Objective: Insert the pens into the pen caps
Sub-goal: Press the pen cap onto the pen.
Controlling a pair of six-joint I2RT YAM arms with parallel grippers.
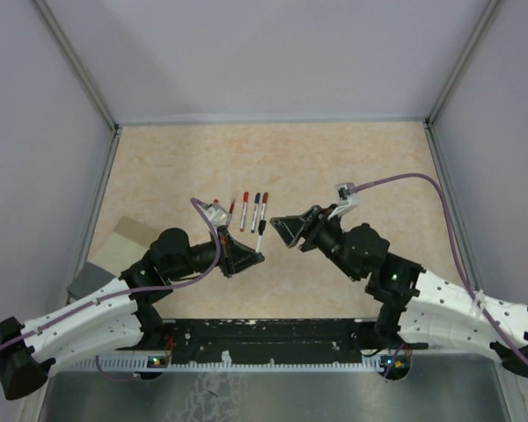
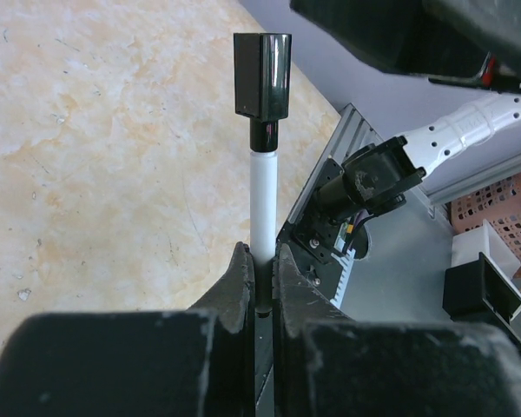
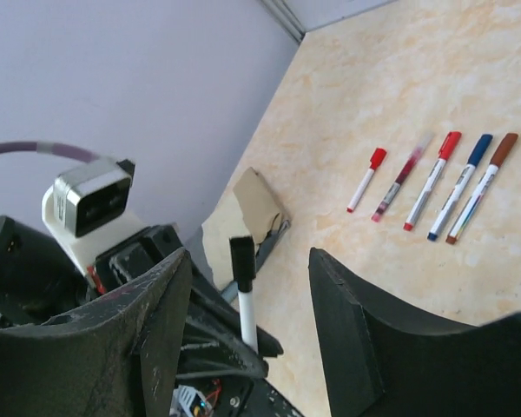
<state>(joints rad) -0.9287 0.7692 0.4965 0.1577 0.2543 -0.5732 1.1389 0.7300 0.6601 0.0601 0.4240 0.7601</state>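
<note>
— Beige marbled tabletop point(image 1: 334, 167) is seen, walled in by grey panels. What is held?
— One pen point(image 2: 262, 204) is clamped by its white barrel in the left gripper point(image 2: 260, 261), whose jaws are closed tight on it. A black cap point(image 2: 262, 74) sits on its upper end. Nothing is held by the right gripper point(image 1: 289, 230); its fingers are spread wide, at about 3 o'clock from the pen in the top view.
— And the others?
— A row of pens point(image 3: 431, 180) is laid on the table, at roughly 12 o'clock from the held one, each apparently capped.
— How should the step be done well?
— Whether the black cap is fully seated cannot be told. It would best be pinched squarely by the open fingers and pushed along the barrel's axis, with the barrel kept firmly clamped so that no slip or bending is caused.
— Can any writing be read?
— None. Faint print is seen on some barrels, but it is too small to be read.
</note>
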